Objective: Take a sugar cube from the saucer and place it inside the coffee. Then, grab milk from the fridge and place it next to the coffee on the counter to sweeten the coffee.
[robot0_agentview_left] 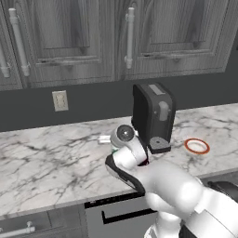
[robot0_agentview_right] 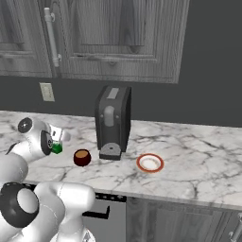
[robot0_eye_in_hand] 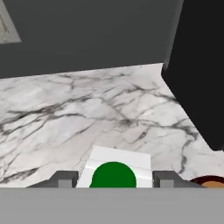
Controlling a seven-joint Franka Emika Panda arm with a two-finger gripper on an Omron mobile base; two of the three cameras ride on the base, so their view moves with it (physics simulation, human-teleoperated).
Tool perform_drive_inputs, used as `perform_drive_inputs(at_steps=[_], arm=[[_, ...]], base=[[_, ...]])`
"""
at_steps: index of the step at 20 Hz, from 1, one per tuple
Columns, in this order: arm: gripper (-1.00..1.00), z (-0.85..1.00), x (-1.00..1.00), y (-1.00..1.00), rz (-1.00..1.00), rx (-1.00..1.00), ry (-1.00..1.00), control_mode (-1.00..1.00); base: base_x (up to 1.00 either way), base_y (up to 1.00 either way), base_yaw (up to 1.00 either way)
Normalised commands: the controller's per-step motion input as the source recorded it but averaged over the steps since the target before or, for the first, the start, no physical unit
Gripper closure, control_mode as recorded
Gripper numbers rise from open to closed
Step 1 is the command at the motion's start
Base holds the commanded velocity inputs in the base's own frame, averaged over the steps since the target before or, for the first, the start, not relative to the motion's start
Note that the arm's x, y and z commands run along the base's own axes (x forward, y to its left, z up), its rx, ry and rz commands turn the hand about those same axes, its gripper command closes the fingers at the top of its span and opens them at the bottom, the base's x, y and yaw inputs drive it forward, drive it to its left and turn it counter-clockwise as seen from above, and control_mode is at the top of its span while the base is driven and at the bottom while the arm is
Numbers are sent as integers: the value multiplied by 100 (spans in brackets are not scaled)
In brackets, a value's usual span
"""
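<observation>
Hand view: gripper [robot0_eye_in_hand: 113, 180] clamped on the milk [robot0_eye_in_hand: 114, 174] (green cap up), coffee [robot0_agentview_right: 82, 157] just left of the coffee machine [robot0_agentview_right: 112, 122], saucer [robot0_agentview_right: 150, 163] out of view.

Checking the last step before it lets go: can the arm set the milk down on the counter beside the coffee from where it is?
Probably yes: the milk sits between the jaws above bare counter, with the coffee close beside it.

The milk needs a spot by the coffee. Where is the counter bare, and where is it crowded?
Bare: the counter right of the saucer, and the stretch below the outlet, left of the hand gripping the milk. Crowded: coffee, coffee machine and saucer stand close together.
</observation>
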Motion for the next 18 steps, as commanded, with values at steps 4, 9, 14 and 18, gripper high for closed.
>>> perform_drive_inputs(at_steps=[4, 9, 14, 18], arm=[[100, -36, 15, 0, -2, -9, -6, -100], [100, -14, 40, 0, -2, -2, -1, -100], [100, -14, 44, 0, 0, 0, 4, -100], [100, -45, 18, 1, 0, 0, 2, -100]], base=[[0, 0, 0], [0, 0, 0], [0, 0, 0], [0, 0, 0]])
